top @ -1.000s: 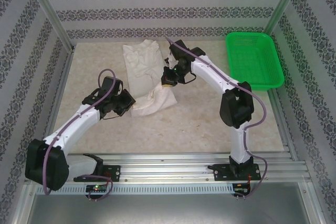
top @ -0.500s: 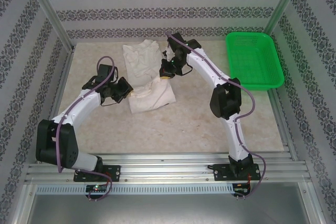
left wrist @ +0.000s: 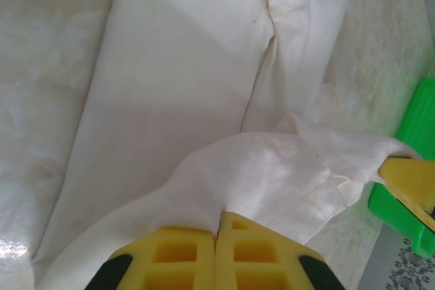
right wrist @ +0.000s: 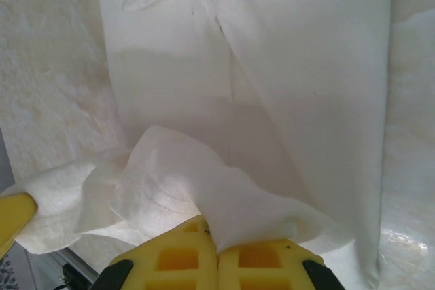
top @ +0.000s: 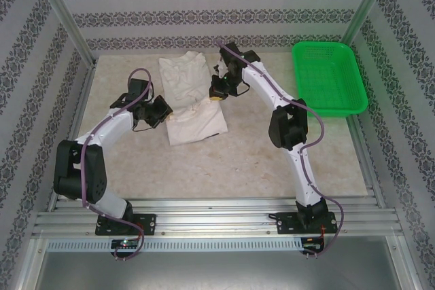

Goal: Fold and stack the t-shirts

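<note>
The soft white cloth t-shirt (top: 185, 79) lies far-centre on the worktop (top: 251, 161), between both hands. The left hand (top: 165, 115) and right hand (top: 216, 97) are each clamped on a raised fold of it.

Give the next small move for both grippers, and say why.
Probably carry both pinched edges farther over the t-shirt toward its far end. The left gripper and right gripper are each shut on a raised fold of cloth, with flat shirt uncovered beyond them.
</note>
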You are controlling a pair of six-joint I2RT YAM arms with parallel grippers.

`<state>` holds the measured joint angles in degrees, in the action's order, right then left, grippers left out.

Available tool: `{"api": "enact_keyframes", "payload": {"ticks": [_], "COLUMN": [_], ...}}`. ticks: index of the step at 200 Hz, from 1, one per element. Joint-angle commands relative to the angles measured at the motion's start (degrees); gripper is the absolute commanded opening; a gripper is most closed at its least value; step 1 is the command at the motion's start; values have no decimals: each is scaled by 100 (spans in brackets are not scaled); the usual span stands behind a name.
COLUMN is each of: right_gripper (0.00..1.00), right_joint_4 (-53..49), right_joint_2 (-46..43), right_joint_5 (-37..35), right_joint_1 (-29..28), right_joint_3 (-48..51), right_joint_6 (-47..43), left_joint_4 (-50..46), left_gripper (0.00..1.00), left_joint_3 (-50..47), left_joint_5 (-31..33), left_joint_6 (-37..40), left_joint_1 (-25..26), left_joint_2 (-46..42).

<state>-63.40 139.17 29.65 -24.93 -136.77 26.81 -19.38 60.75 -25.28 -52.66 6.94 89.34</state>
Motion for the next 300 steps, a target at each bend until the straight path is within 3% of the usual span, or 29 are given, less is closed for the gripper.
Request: {"api": "enact_keyframes", "payload": {"ticks": [1,147,169,185,200,208,241,269,300], "right_gripper": [0,1,10,23,31,38,53,56,56], "right_joint_4": [120,784,874,1041,1286,1418,1704,1690,1984], "right_joint_2": [169,617,712,777,783,741,295,-317,-1011], "right_joint_5": [41,217,240,311,434,446,347,243,276], "right_joint_1": [63,190,190,207,249,284,418,445,428], "right_joint_3": [-183,-104,-103,-106,-122,-119,-98,352,1538], "right_joint_6": [85,489,557,676,841,946,958,768,773], "left_joint_4": [319,663,690,838,1057,1031,700,285,-444], "left_gripper": [0,0,0,17,41,47,60,67,68], "left_joint_3": [147,729,780,753,783,915,1525,1660,1472], "left_joint_5": [-43,-259,-270,-280,-309,-306,-293,-117,150], "left_joint_6": [141,273,276,146,-4,-3,152,428,919], "left_joint_1": [-123,-219,-236,-300,-376,-391,-404,-397,-338], "left_joint_2": [126,1200,1380,1458,1439,1432,1280,938,605]}}
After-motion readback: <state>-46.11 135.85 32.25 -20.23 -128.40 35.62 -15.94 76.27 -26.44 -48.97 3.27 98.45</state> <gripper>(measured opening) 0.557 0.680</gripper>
